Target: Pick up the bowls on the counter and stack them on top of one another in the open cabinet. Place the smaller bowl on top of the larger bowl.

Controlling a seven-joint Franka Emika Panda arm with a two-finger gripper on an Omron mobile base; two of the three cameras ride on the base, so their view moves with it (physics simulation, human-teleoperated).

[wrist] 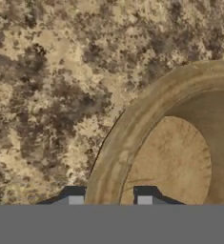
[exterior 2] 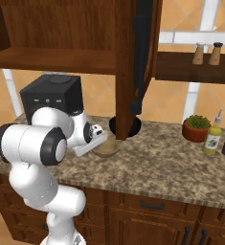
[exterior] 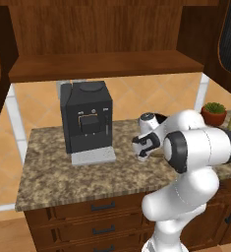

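— So, where is the end effector?
— Low over the tabletop, its tips straddling the tan bowl's near rim: one outside the wall, one inside. The gap is narrow, but whether it grips yet I cannot tell.
— And the black bowl?
— Farther back, half hidden behind the door. The cabinet shelf sits above, beyond the coffee machine.

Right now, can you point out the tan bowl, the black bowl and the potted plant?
tan bowl (wrist: 132,133): hand view, on its rim.
black bowl (exterior 2: 136,125): right base view, right edge beside the cabinet door.
potted plant (exterior 2: 196,128): right base view, on its pot.
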